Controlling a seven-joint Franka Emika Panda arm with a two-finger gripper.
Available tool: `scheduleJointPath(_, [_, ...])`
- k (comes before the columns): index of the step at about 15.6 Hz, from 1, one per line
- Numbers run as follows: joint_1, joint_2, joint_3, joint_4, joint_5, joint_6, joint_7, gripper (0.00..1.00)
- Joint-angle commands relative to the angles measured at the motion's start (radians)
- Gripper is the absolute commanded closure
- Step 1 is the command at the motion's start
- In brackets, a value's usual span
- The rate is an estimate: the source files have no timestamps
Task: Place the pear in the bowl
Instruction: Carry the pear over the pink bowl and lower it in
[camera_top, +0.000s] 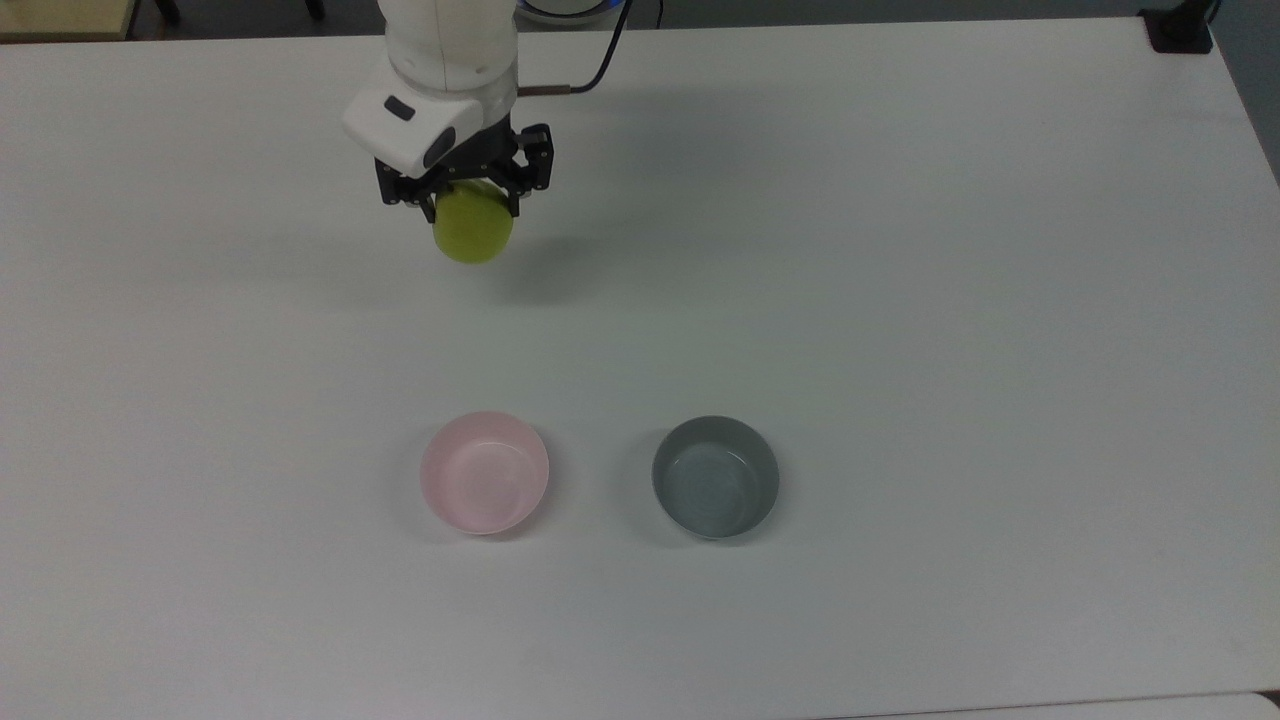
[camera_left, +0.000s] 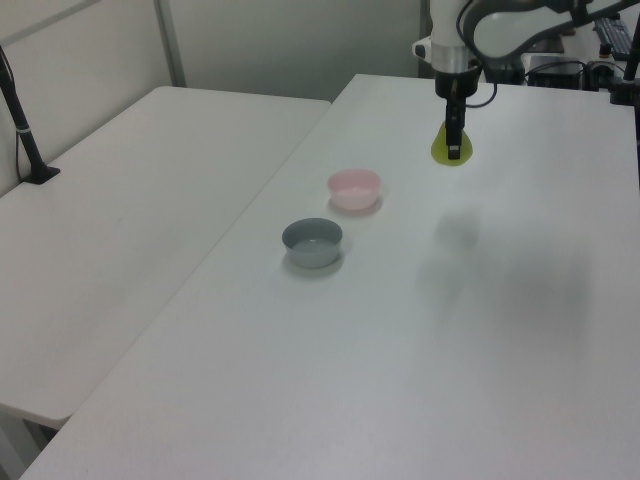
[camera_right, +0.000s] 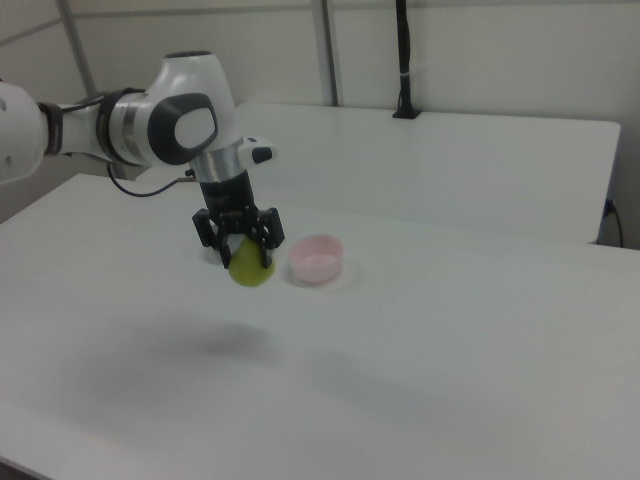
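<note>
- Gripper (camera_top: 466, 200): black two-finger unit in the top view's upper left, closed around the pear (camera_top: 472, 233), held clear above the desk (camera_top: 900, 300).
- Pear: rounded, smooth, yellow-green; its shadow lies below in the right view.
- Bowl (camera_top: 485, 472): round, glossy pale pink, lower centre, well apart from the pear.
- Grey bowl (camera_top: 715, 477): similar shape, beside the pink one.
- Desk: flat matte white.

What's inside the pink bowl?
Nothing: the pink bowl shows its bare glossy inside. The pear hangs above the table, held in the gripper. The bowl hides the table beneath it.
</note>
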Motion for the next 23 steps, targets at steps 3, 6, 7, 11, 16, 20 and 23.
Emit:
scheduleJointPath(3, [0.012, 0.057, -0.007, 0.098, 0.027, -0.023, -0.015, 0.67])
scheduleJointPath(6, [0.012, 0.138, -0.007, 0.209, 0.082, -0.023, -0.003, 0.67])
scheduleJointPath(7, [0.010, 0.170, -0.007, 0.244, 0.084, -0.023, 0.003, 0.67])
scheduleJointPath(11, [0.007, 0.333, -0.007, 0.451, 0.079, -0.019, 0.084, 0.67])
scheduleJointPath(16, [0.007, 0.433, -0.007, 0.519, 0.076, 0.178, 0.155, 0.67])
scheduleJointPath(20, [0.022, 0.477, -0.008, 0.520, 0.072, 0.276, 0.184, 0.67])
scheduleJointPath(23, [0.022, 0.490, -0.008, 0.507, 0.066, 0.278, 0.180, 0.67])
